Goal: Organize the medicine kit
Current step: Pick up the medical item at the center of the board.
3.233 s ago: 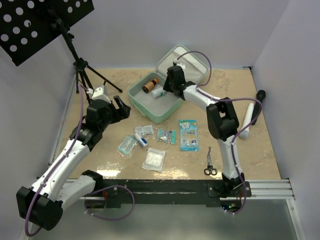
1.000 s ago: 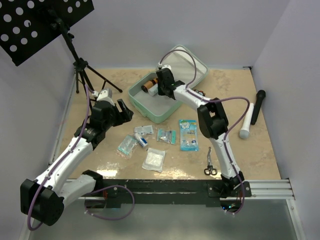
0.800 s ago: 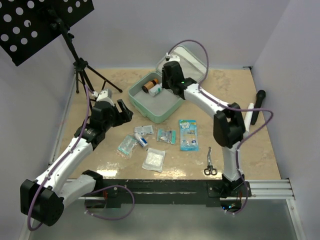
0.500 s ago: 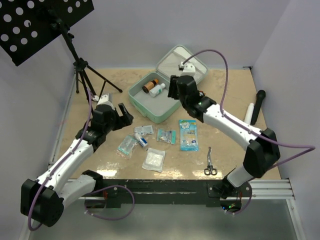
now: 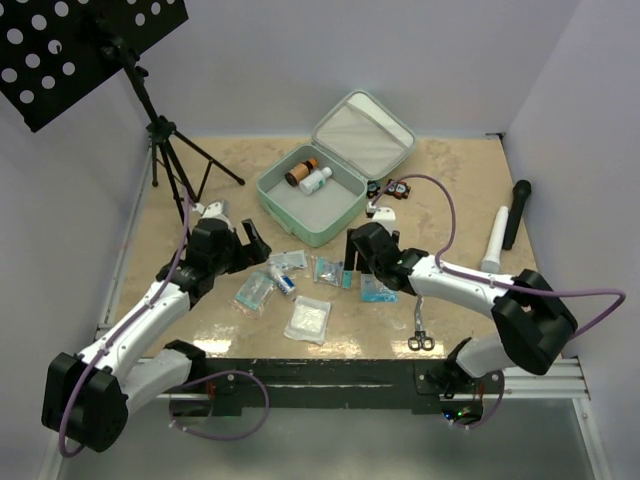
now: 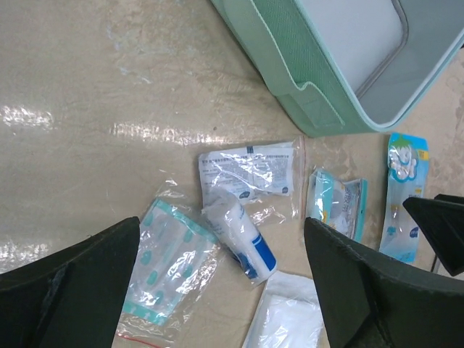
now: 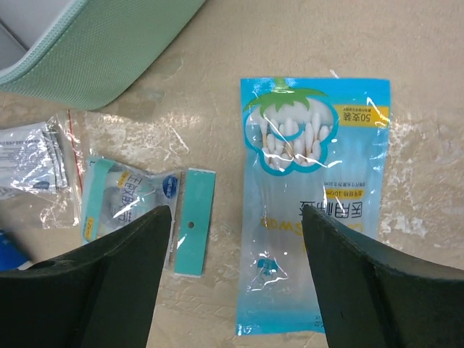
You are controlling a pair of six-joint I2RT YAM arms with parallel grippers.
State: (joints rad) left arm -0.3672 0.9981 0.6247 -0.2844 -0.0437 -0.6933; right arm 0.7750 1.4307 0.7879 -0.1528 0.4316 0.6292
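Note:
The medicine kit [image 5: 322, 233] is a mint-green case lying open at the back centre, lid [image 5: 362, 135] tilted back. A brown bottle [image 5: 300, 172] and a white bottle [image 5: 315, 181] lie inside. My left gripper [image 5: 250, 244] hangs open over a white roll with a blue band [image 6: 243, 235] and a teal-dotted bag [image 6: 170, 272]; nothing is between its jaws [image 6: 222, 225]. My right gripper [image 5: 354, 266] is open and empty [image 7: 237, 217], low above a blue cotton-swab packet [image 7: 312, 210] and a teal-edged packet [image 7: 138, 206]. The kit's corner [image 7: 94, 51] lies just beyond it.
A printed clear packet [image 6: 246, 170] and a white gauze pack [image 5: 308, 320] lie among the loose items. Scissors [image 5: 420, 325] are front right. A black microphone [image 5: 520, 210] and a white tube [image 5: 493, 240] lie at the right edge. A tripod stand [image 5: 165, 150] rises at the back left.
My right arm left the white bottle in the kit, drew back toward the front and opened over the packets. My left gripper dropped lower and spread wider.

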